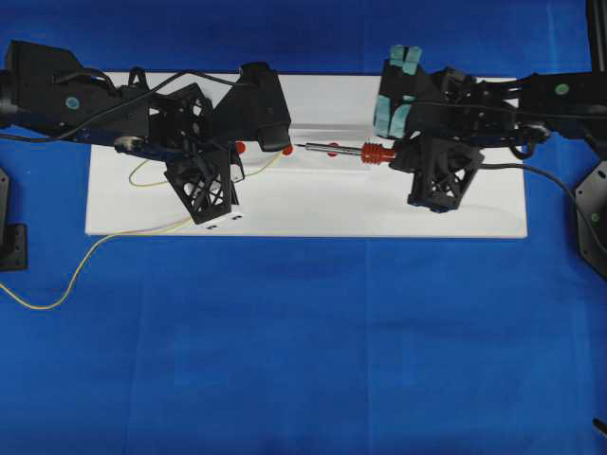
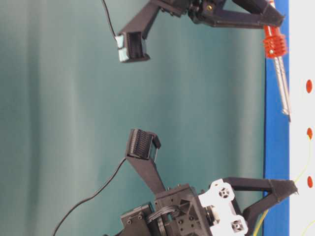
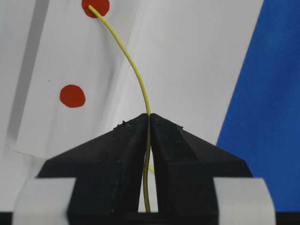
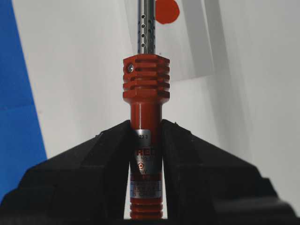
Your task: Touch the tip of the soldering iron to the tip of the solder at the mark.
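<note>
Left gripper (image 3: 149,123) fingers pinch the solder (image 3: 136,70), tip on a red mark (image 3: 95,6). Right gripper (image 4: 146,140) fingers clamp the soldering iron (image 1: 343,150), tip right of it, apparently apart. Risk: thin wire flexes off mark w/ contact.

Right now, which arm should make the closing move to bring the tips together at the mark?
The right. The left jaws already hold the solder with its tip on a red mark. The soldering iron, clamped in the right jaws, points toward it with its tip short of that mark, so it likely only needs advancing.
</note>
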Robot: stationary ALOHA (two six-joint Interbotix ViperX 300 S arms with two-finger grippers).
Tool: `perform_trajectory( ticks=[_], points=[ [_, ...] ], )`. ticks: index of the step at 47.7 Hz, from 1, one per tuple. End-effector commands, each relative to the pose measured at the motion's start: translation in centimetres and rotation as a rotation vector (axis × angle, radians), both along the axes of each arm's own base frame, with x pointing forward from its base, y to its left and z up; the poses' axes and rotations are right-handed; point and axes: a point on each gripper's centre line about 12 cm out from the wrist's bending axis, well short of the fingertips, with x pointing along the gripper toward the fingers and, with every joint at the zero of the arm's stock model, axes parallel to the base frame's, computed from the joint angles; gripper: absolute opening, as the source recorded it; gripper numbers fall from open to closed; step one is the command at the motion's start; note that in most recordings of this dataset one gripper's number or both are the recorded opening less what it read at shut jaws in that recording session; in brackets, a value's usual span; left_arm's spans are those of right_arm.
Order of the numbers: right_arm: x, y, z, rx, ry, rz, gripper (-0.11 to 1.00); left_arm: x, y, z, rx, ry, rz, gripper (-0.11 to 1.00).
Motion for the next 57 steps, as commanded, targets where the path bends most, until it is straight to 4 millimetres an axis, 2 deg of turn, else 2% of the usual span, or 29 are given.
perform_trajectory(
  ticks=[1,20,57],
  points=[
    [1.1,-0.3,1.0,-0.015,-0.031,0.006,0.06,0.3,-0.1,0.8,0.006,-0.029,-0.006,0.02],
    [2.4,-0.6,-0.3,-0.010,0.050,0.017,0.06,0.3,-0.1,0.8,0.006,-0.027,-0.008,0.02],
    [2.4,-0.7,-0.3,-0.010,0.049,0.015,0.06,0.5,-0.4,0.8,0.007,-0.029,-0.017,0.02]
  ],
)
